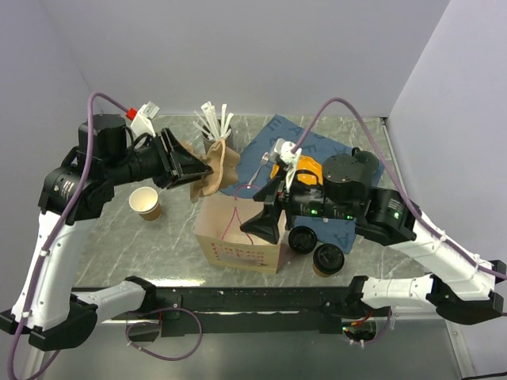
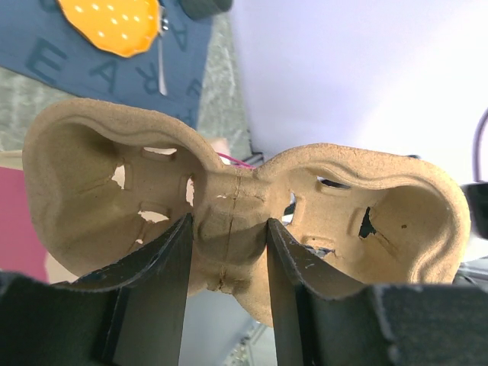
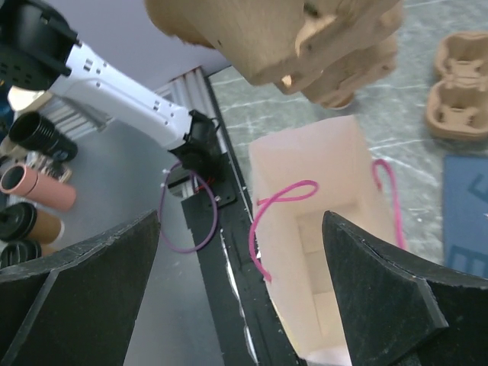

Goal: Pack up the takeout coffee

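The takeout coffee (image 1: 327,259), a brown cup with a black lid, stands on the table right of the paper bag (image 1: 238,237). A loose black lid lies beside it. My left gripper (image 1: 184,168) is shut on the middle bridge of a pulp cup carrier (image 2: 229,213), held in the air behind the bag; both fingers (image 2: 156,282) press its narrow waist. My right gripper (image 1: 265,223) hangs open over the bag's right rim, nothing between its fingers (image 3: 381,282). In the right wrist view the bag (image 3: 328,191) shows its open mouth and pink handles.
A lidless paper cup (image 1: 146,203) stands left of the bag. A holder of white cutlery (image 1: 214,125) stands at the back. A blue mat (image 1: 317,154) with an orange item lies at the back right. Another pulp carrier (image 3: 461,91) rests on the table.
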